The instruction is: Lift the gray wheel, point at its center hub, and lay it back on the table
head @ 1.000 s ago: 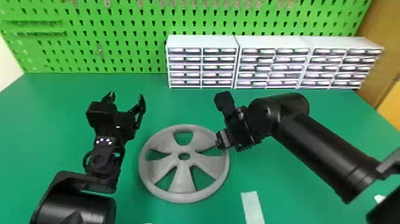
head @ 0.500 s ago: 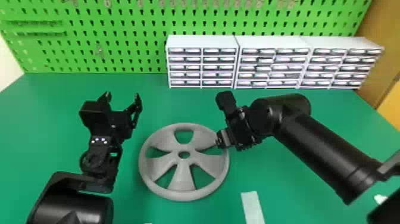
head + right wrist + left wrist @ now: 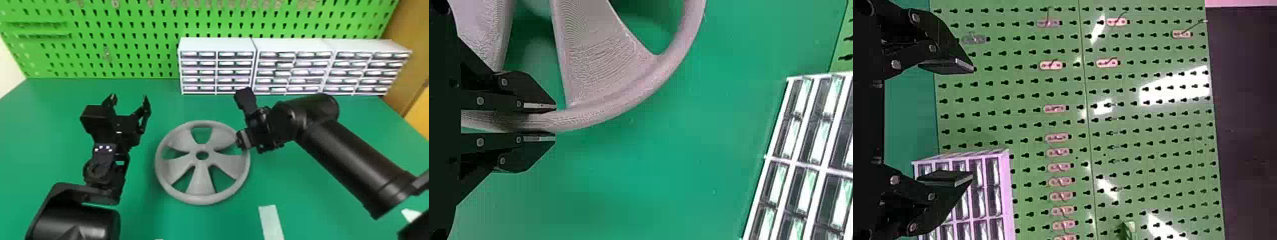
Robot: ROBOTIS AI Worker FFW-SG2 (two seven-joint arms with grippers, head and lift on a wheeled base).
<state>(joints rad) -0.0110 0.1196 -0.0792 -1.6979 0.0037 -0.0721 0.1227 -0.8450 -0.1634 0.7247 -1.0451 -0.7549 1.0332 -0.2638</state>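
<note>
The gray wheel (image 3: 201, 178) lies roughly level in the head view, its hub hole facing up between the two arms. At its right rim is my right gripper (image 3: 241, 139). In the right wrist view, that right gripper (image 3: 554, 122) has one finger on each side of the wheel's rim (image 3: 599, 116), shut on it. Left of the wheel and apart from it, my left gripper (image 3: 129, 96) stands open over the table with nothing between its fingers. The left wrist view has the open left gripper (image 3: 972, 122) facing the pegboard.
White drawer units (image 3: 220, 44) stand along the table's back edge, just behind the right gripper. Behind them rises a green pegboard (image 3: 127, 48). A white strip (image 3: 270, 221) lies on the green table (image 3: 178, 223) near the front.
Held in my right gripper, the wheel has shifted up in the head view, mostly within the last half second. My left gripper moved a little left, then up in that view, staying open.
</note>
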